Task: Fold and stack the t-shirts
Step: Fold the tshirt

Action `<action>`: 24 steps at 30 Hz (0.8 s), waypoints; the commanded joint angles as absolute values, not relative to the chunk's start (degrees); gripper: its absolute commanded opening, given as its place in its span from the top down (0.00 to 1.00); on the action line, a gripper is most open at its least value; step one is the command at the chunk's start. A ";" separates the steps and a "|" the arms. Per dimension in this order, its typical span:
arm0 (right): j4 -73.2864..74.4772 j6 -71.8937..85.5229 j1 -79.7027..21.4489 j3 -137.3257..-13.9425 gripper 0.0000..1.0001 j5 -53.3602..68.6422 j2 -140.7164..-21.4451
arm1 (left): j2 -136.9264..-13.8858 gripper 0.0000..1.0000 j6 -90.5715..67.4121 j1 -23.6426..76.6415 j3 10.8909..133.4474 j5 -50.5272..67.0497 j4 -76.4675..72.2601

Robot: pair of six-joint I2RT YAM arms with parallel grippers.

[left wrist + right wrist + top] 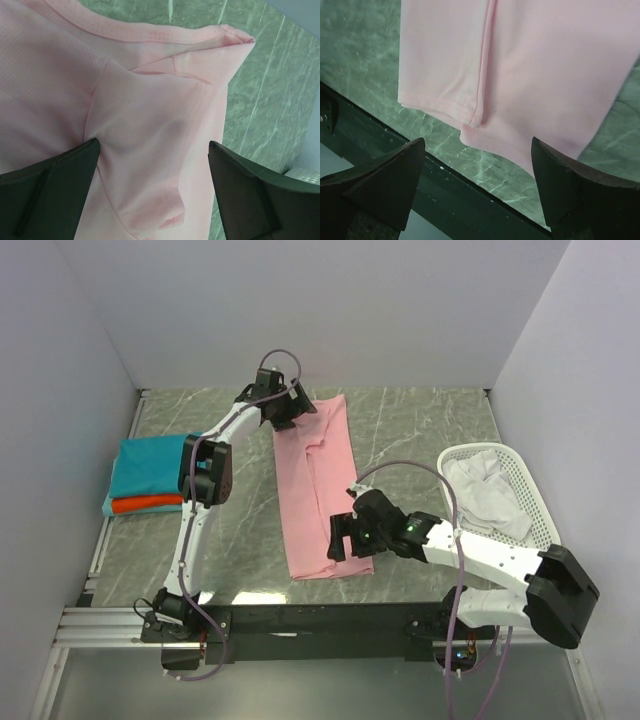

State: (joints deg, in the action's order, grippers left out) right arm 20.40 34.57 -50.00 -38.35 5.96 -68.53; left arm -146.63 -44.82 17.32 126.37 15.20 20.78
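Observation:
A light pink t-shirt [318, 480] lies as a long folded strip down the middle of the table. My left gripper [283, 410] is open above its far collar end; the left wrist view shows the collar and a folded sleeve [150, 115] between the open fingers. My right gripper [350, 540] is open above the strip's near hem [485, 125], by the table's front edge. A folded teal t-shirt [150, 465] lies on an orange-red one [145, 504] at the left. White cloth [480, 490] sits in the basket.
A white perforated basket [525, 490] stands at the right. The black front rail [320, 620] runs along the table's near edge. White walls enclose the table on three sides.

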 commanded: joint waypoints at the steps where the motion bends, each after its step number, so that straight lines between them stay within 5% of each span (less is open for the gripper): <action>1: 23.46 35.42 -50.01 -40.78 0.07 0.09 -65.66 | -148.72 0.01 -42.28 17.93 124.19 12.48 30.58; 24: 36.28 42.27 -49.04 -33.05 0.00 -6.85 -46.32 | -85.80 0.01 -49.20 30.49 68.52 -3.61 26.11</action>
